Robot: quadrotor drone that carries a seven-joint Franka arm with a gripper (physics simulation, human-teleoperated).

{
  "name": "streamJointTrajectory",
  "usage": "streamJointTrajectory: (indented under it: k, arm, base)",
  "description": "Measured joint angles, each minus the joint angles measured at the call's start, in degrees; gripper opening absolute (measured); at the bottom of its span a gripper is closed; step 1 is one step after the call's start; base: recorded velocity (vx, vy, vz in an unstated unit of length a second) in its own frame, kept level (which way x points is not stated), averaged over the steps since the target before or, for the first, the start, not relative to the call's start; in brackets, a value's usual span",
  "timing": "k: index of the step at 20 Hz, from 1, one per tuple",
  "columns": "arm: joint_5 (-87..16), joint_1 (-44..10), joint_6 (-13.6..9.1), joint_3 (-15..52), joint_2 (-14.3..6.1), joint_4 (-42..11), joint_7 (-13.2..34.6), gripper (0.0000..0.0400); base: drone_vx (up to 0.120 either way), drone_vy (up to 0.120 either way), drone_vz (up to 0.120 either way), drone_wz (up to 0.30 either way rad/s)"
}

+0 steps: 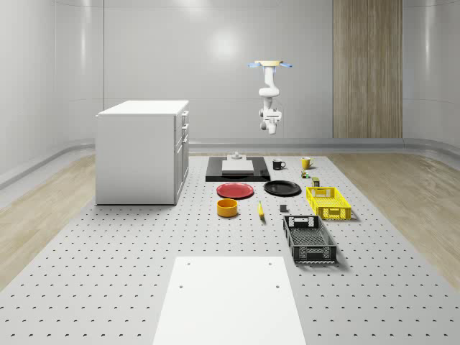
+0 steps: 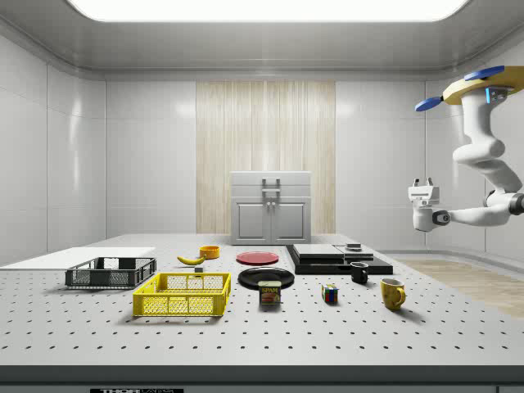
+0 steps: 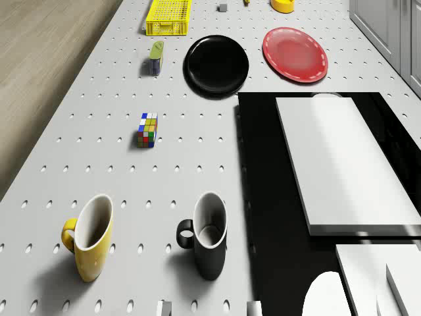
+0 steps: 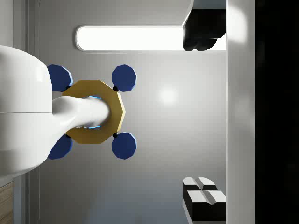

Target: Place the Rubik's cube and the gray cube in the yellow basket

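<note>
The Rubik's cube (image 1: 305, 173) (image 2: 330, 294) (image 3: 148, 130) sits on the perforated table near the yellow mug and the black mug. Farther toward the table's middle, the small gray cube (image 1: 283, 208) (image 3: 223, 7) lies beside the yellow basket (image 1: 338, 213) (image 2: 180, 304) (image 3: 168, 27), which holds nothing. The drone (image 1: 269, 65) (image 2: 483, 82) (image 4: 93, 112) hovers high over the table's far end, above the mugs and the black board. My gripper (image 1: 272, 109) (image 2: 424, 182) (image 4: 196, 114) is turned upward toward the drone, well above every object, open and holding nothing.
A black board (image 3: 263, 197) with a white block, a black plate (image 3: 217, 64), a red plate (image 3: 295, 54) and a can (image 3: 156, 57) lie around the cubes. A black basket (image 1: 309, 248), an orange bowl (image 1: 227, 208), a banana (image 1: 260, 210) and a white cabinet (image 1: 142, 151) stand on the table.
</note>
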Motion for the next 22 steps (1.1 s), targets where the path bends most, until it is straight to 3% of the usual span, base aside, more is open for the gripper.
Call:
streamJointTrajectory:
  k: [6,11,22]
  arm:
    - [0.06,-0.16,-5.61,0.08,1.45,7.33,-0.09,0.0400]
    - [0.09,-0.24,-8.83,0.14,3.40,12.73,-0.12,0.0400]
    - [0.13,-0.36,-10.92,0.21,4.88,16.78,-0.17,0.0400]
  base:
    - [0.000,0.007,0.000,0.000]
    - [0.024,0.120,0.000,0.000]
    - [0.120,0.120,0.000,0.000]
